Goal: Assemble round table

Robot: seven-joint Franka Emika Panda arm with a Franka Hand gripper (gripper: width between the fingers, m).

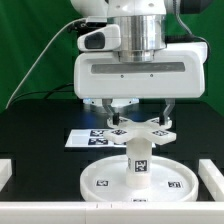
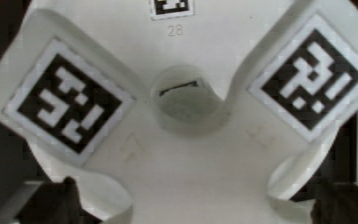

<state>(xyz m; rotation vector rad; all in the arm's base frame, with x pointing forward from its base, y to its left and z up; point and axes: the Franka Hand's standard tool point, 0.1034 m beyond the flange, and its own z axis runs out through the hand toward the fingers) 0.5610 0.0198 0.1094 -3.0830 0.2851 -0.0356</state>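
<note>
The large round rimmed disc (image 1: 100,182) lies flat near the table's front. The short thick leg (image 1: 139,160) stands upright on its middle. The flat cross-shaped base (image 1: 140,131) sits level on top of the leg. My gripper (image 1: 140,120) is directly above it, its fingers down on either side of the middle of the cross. In the wrist view the cross-shaped base (image 2: 185,150) fills the picture with tags on its arms. The leg's end (image 2: 188,105) shows in the notch between two arms. My gripper (image 2: 190,200) is open, and its dark fingers (image 2: 51,200) stand apart at the cross's sides.
The marker board (image 1: 85,138) lies flat behind the disc, toward the exterior view's left. White raised blocks stand at the table's left edge (image 1: 5,178) and right edge (image 1: 212,178). A green backdrop hangs behind.
</note>
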